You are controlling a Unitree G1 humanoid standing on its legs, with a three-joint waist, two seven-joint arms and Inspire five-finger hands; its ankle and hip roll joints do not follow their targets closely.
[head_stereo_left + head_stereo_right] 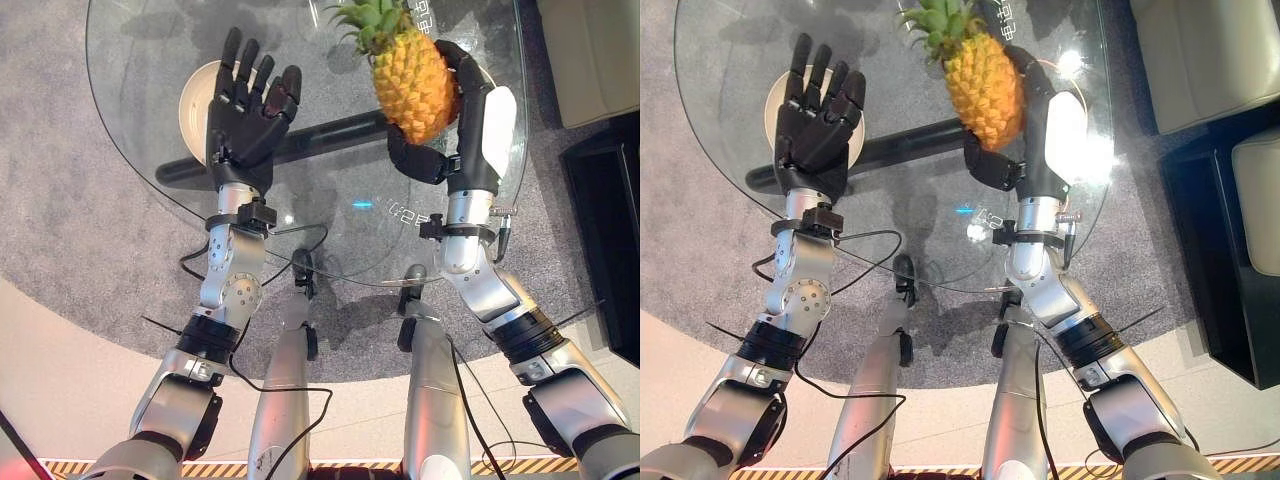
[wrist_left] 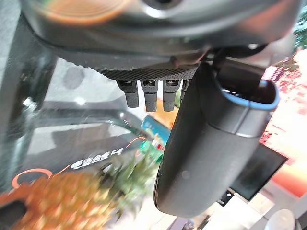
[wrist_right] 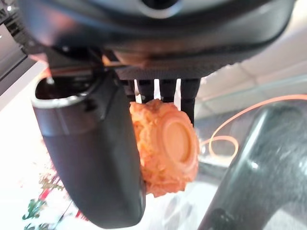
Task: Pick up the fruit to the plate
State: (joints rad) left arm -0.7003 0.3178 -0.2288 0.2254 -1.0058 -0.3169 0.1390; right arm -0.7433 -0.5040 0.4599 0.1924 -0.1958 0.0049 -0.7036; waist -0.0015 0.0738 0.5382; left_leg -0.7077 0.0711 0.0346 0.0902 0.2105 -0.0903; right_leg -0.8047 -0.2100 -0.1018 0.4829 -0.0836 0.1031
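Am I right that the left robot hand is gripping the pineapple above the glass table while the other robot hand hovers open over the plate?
Not quite: the right robot hand grips the pineapple, as the left eye view shows. The left robot hand is the open one, over the plate on the glass table.

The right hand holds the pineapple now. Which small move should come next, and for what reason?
Probably carry the pineapple toward the robot's left, over the plate. The right hand already grips it, while the plate sits across the glass table, partly covered by the open left hand, which may take the pineapple from the right.
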